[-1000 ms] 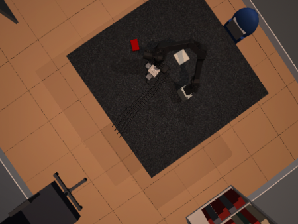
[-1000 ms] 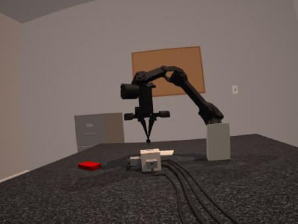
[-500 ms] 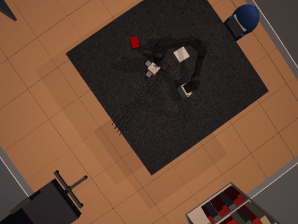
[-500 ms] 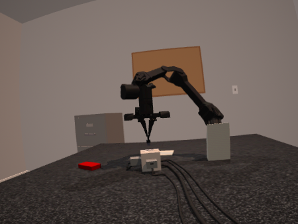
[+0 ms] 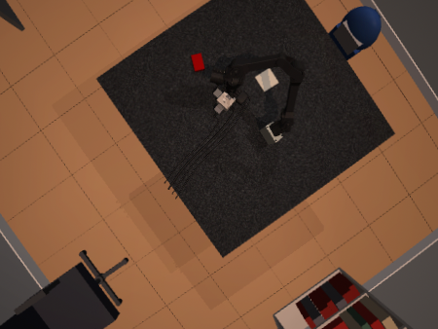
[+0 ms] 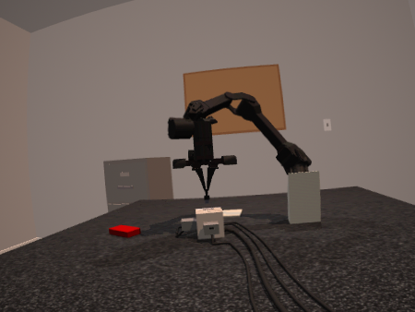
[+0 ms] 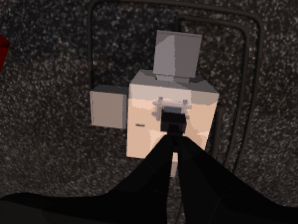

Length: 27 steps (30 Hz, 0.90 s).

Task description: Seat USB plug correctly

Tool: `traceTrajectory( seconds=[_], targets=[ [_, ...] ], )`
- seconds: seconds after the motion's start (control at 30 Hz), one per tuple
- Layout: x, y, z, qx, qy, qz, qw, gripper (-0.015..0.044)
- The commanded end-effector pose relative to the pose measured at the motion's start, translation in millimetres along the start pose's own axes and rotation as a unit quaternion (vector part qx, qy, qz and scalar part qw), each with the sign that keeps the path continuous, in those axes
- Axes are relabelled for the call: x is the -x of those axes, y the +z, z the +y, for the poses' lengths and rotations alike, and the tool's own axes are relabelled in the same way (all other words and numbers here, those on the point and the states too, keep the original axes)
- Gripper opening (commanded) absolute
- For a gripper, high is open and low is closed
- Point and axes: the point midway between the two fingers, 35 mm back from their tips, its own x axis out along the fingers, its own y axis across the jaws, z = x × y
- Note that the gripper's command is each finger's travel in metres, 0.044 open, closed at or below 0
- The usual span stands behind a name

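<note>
Plug held above power cube

The dark USB plug is gripped between the closed fingertips of the hand, just above the white power cube. Marks on the cube's top are too small to be read. Farther out, a red block is seen on the counter.

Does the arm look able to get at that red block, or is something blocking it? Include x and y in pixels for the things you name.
Probably yes: the red block (image 5: 198, 62) (image 6: 124, 231) lies uncovered beside the power cube (image 5: 226, 101) (image 6: 209, 224) (image 7: 145, 142), though the hand (image 6: 207, 198) (image 7: 174, 141) already grips something small.
</note>
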Motion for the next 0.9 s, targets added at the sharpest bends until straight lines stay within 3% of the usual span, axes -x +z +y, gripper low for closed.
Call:
traceTrajectory(
  seconds=[0.0, 0.87],
  targets=[
    [-1.1, -0.7, -0.7, 0.002, -0.001, 0.003, 1.0, 0.0],
    [-4.3, -1.9, -0.9, -0.001, -0.001, 0.011, 1.0, 0.0]
  ],
)
